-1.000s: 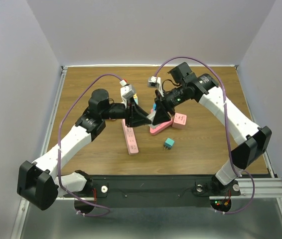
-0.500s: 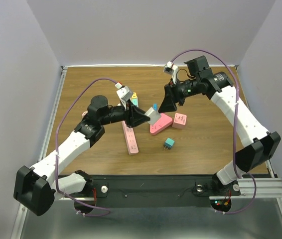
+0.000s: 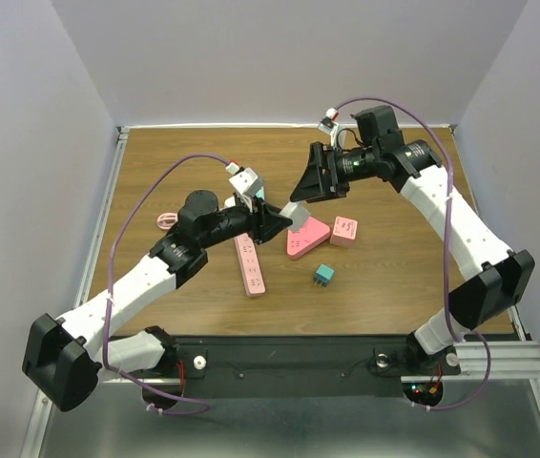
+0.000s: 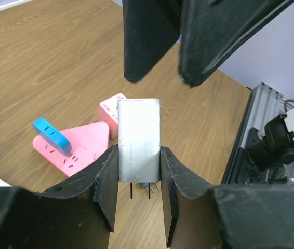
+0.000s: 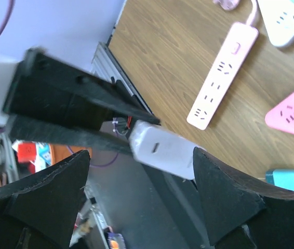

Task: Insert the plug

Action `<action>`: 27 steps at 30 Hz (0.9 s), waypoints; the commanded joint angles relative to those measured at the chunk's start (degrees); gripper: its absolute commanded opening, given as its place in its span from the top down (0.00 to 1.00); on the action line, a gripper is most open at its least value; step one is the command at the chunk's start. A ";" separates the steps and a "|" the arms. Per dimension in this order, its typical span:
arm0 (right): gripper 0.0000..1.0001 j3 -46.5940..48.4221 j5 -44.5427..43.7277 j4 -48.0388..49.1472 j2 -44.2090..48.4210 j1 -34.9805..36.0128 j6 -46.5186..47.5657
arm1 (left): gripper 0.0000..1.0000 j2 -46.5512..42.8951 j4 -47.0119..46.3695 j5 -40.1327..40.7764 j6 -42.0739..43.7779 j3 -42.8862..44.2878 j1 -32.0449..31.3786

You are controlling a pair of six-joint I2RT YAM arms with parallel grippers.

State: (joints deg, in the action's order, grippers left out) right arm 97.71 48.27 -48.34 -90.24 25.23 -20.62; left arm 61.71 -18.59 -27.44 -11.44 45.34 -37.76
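The plug is a white block, and its two dark prongs point back toward the left wrist camera. My left gripper is shut on its sides and holds it above the table. In the top view the plug hangs over the pink triangular power strip, with my left gripper on its near-left side. My right gripper is open just beyond it. In the right wrist view the plug lies between the spread fingers of my right gripper; whether the right-hand finger touches it I cannot tell.
A long pink power strip lies near the middle of the table. A small pink cube socket sits right of the triangular strip, and a teal adapter lies in front of it. A blue plug stands in the triangular strip.
My right gripper has opened off the plug and drawn back toward the far right. My left gripper keeps hold of the plug and has shifted slightly toward the far side of the table.
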 commanded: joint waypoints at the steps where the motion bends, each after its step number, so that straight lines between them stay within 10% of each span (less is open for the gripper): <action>1: 0.15 -2.61 -3.44 2.63 -0.82 0.43 -6.45 | 1.00 -2.30 -5.23 3.62 2.21 0.36 -1.18; 17: 0.24 -4.72 -1.96 3.77 -3.37 2.71 -7.06 | 1.00 -0.98 -5.14 5.82 4.41 1.15 -3.29; 27: 0.96 -7.18 0.42 3.86 -2.40 3.42 -7.50 | 1.00 -0.54 -4.97 9.60 4.41 0.54 -3.46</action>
State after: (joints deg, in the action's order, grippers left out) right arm 91.74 45.74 -45.84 -94.21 27.55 -28.12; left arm 61.76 -17.65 -20.60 -7.53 45.34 -40.93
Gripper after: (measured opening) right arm 0.644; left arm 0.418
